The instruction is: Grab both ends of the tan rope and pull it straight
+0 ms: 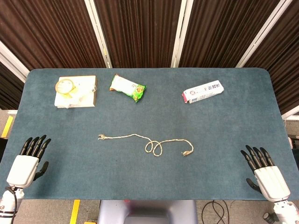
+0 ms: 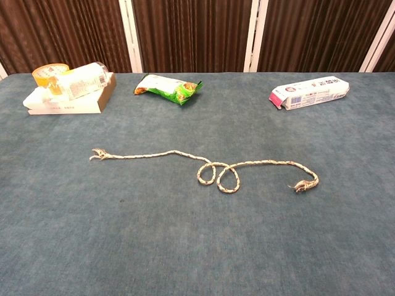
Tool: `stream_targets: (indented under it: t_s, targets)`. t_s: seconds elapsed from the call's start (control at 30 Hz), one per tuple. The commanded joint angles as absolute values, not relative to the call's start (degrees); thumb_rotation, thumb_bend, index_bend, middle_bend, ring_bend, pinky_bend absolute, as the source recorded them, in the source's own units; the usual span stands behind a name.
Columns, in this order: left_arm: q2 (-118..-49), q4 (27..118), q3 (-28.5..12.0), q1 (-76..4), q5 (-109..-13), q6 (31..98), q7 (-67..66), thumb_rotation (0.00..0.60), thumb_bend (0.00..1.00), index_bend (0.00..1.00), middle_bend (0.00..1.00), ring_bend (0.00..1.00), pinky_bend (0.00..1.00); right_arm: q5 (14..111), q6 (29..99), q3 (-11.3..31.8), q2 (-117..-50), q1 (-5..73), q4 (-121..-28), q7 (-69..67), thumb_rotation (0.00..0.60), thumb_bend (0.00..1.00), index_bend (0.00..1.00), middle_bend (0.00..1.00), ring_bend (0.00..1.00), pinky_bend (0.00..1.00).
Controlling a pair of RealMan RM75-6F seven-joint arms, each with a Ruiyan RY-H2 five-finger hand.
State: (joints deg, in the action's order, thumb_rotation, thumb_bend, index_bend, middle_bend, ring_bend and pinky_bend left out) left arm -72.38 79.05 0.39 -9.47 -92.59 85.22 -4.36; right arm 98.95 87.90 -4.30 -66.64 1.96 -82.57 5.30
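A tan rope (image 1: pixel 147 142) lay slack near the middle of a blue-green table (image 1: pixel 224 126), two small loops lying loose in its run and both frayed ends resting on the cloth, untouched. The left hand (image 1: pixel 27 162) sat at the near left corner and the right hand (image 1: pixel 262 169) at the near right corner, each well apart from the rope, each empty with fingers spread flat and pointing toward the far edge. The head view took in both hands; the chest view showed neither, but gave a closer look at the rope's twisted strands and frayed tips. Along the far side stood a box with a roll of tape on it (image 1: pixel 75 91), a green snack packet (image 1: pixel 127 87) and a white packet (image 1: pixel 202 91).
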Motion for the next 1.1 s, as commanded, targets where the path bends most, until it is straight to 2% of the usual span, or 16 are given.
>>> stream_targets:
  t_s: [0.03,0.23,0.57,0.8,0.97,1.1]
  targets:
    - [-72.4,79.1,0.5,-9.5,-92.6,85.0,-4.5,0.6,0.44,0.0,0.0,0.0,0.05,98.9,87.9,-4.4,-66.5,1.9,-82.7,5.3,0.6,0.3,0.0,0.0,0.0,0.0]
    - [-73.9,78.1,0.7,-11.4,-94.5,83.6,-2.9,0.6,0.43,0.0,0.0,0.0,0.02,98.9,88.0,-4.4,-66.4,1.8,-82.7,5.2,0.6,0.3,0.0,0.0,0.0,0.0]
    - [-82.6,71.5,-1.8,-22.5,-95.0,70.4,2.0,0.6,0.44,0.02,0.0,0.0,0.0,98.5,86.2,-4.0,-67.5,2.7,-82.9,7.2,0.6,0.3,0.0,0.0,0.0,0.0]
    - [-89.3,65.4,-3.5,-28.8,-93.3,63.5,1.7,0.6,0.44,0.14,0.0,0.0,0.0,97.5,84.1,-3.3,-68.6,3.8,-83.6,9.6,0.6,0.3,0.0,0.0,0.0,0.0]
    - [-92.7,62.4,-3.6,-30.8,-92.8,62.3,1.6,0.6,0.44,0.24,0.0,0.0,0.0,96.4,83.0,-3.1,-68.8,4.1,-83.6,10.4,0.6,0.3,0.0,0.0,0.0,0.0]
    - [-96.3,57.7,-4.5,-32.5,-91.1,60.7,0.9,0.6,0.44,0.28,0.0,0.0,0.0,96.1,82.3,-3.2,-68.9,4.3,-83.6,11.0,0.6,0.3,0.0,0.0,0.0,0.0]
